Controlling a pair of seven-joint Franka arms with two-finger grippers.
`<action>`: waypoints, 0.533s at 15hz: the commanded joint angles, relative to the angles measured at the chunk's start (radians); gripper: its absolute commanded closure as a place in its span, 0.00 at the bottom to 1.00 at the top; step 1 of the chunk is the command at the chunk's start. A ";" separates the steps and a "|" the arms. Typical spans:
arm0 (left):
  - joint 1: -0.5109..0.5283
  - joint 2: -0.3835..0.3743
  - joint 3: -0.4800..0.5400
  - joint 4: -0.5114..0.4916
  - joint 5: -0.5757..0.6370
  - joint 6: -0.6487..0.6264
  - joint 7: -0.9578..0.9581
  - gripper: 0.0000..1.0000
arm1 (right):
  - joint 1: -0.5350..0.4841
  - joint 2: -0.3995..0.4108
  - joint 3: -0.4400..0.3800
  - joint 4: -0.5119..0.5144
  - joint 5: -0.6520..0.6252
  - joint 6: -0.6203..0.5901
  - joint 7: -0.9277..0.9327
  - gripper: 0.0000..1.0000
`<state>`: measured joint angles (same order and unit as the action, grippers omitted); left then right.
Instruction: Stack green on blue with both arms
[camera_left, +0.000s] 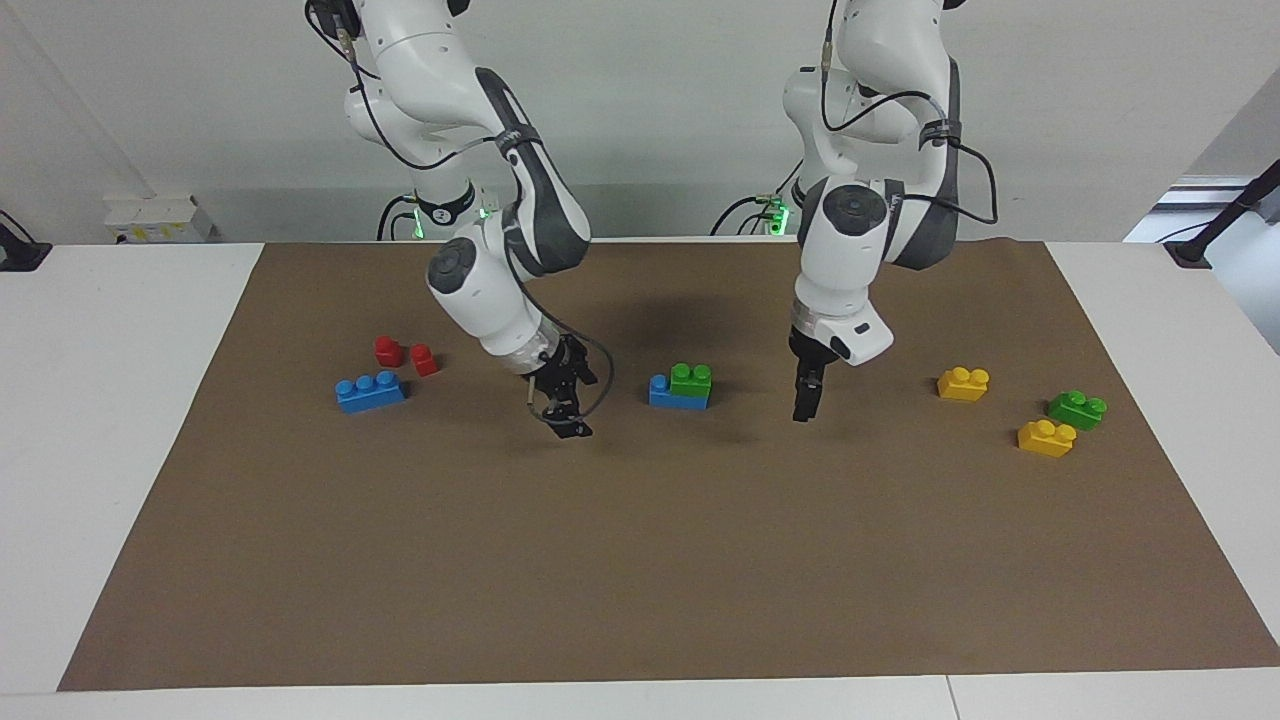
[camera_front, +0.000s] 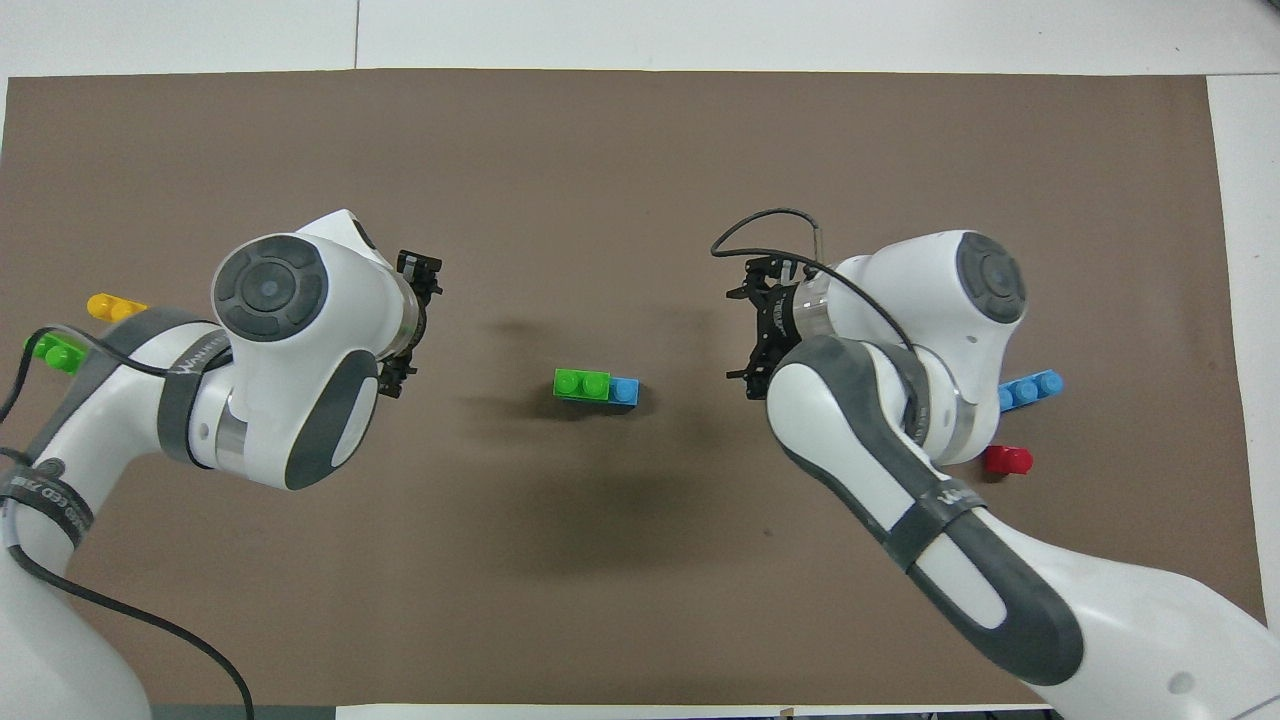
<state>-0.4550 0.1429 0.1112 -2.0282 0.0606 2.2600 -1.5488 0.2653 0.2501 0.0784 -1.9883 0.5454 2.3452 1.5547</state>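
Note:
A green brick (camera_left: 691, 378) (camera_front: 582, 383) sits on top of a blue brick (camera_left: 664, 392) (camera_front: 626, 390) at the middle of the brown mat, covering two of its studs; one blue stud shows toward the right arm's end. My right gripper (camera_left: 565, 412) (camera_front: 750, 330) hangs open and empty just above the mat, beside the stack toward the right arm's end. My left gripper (camera_left: 805, 398) (camera_front: 412, 322) is open and empty too, low over the mat toward the left arm's end. Neither touches the stack.
A second blue brick (camera_left: 370, 391) and two red pieces (camera_left: 388, 350) lie toward the right arm's end. Two yellow bricks (camera_left: 963, 383) (camera_left: 1046, 437) and another green brick (camera_left: 1077, 408) lie toward the left arm's end. The brown mat (camera_left: 640, 560) covers the table.

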 joint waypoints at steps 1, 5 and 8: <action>0.073 -0.016 -0.007 0.022 0.015 -0.051 0.200 0.00 | -0.110 -0.098 0.008 0.008 0.018 -0.151 -0.198 0.00; 0.186 -0.040 -0.004 0.023 0.015 -0.056 0.479 0.00 | -0.224 -0.144 0.003 0.081 -0.066 -0.351 -0.378 0.00; 0.258 -0.052 -0.004 0.063 0.015 -0.120 0.790 0.00 | -0.261 -0.179 0.003 0.132 -0.189 -0.454 -0.517 0.00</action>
<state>-0.2399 0.1161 0.1164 -1.9939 0.0611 2.2099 -0.9392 0.0295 0.0904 0.0693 -1.8893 0.4262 1.9509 1.1283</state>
